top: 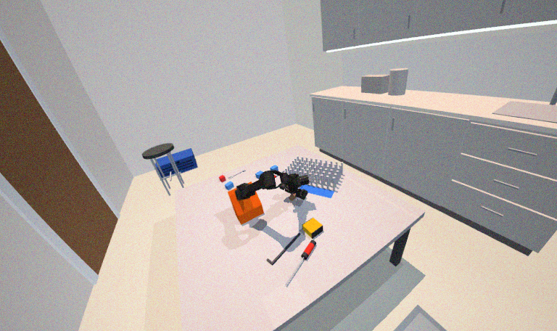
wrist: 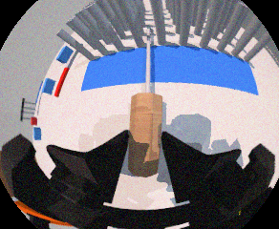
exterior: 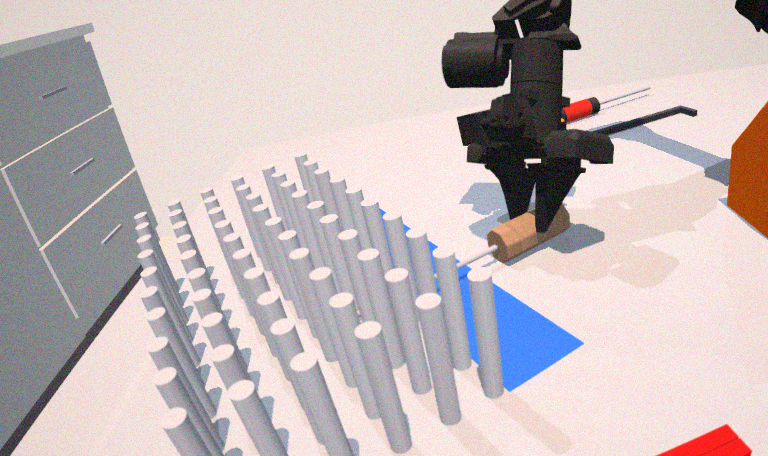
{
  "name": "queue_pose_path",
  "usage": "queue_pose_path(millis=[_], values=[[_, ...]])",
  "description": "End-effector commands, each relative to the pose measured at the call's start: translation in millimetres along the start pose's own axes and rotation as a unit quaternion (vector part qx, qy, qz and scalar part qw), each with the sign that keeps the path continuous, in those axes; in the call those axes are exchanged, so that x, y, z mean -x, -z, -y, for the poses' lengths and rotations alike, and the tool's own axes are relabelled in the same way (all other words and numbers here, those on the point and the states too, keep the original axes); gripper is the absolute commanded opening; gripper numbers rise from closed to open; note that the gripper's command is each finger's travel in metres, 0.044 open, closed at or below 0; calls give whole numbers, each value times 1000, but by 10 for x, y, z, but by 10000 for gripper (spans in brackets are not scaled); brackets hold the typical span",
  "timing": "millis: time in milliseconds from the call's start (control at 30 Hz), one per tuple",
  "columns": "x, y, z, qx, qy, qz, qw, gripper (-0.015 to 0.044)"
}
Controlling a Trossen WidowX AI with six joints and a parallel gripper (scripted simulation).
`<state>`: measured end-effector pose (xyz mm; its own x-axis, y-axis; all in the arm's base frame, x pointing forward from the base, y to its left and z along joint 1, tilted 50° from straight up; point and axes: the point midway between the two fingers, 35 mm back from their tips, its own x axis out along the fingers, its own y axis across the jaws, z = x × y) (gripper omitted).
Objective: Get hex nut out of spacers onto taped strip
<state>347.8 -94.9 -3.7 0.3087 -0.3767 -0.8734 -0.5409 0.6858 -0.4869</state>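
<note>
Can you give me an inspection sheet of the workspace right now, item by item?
Surface: pale table with a blue taped strip in front of the spacers.
Job's things: spacers all upright; wooden-handled pick low over the table, its thin rod pointing into the field; nut not visible.
Clutter: hook bar, red screwdriver, yellow box, small red and blue blocks.
Tool: tool shut on the pick's handle.
Cables: nothing seen.
Surroundings: grey cabinets, stool, blue crate.
</note>
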Motion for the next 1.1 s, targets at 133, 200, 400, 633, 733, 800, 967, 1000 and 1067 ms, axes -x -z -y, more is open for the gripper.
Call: queue_pose_path(millis=[133,200,400,633,733,800,967,1000,1067], values=[[39,65,14,0,3,-1,1000,0],[45,78,14,0,4,-1,1000,0],[61,117,14,0,4,-1,1000,0],[81,161,14,0,4,-2,1000,0],[89,180,13,1,4,-2,1000,0],[94,193,13,1,4,-2,1000,0],[108,225,13,1,4,-3,1000,0],[110,231,13,1,4,-3,1000,0],[116,244,12,1,4,-3,1000,0]])
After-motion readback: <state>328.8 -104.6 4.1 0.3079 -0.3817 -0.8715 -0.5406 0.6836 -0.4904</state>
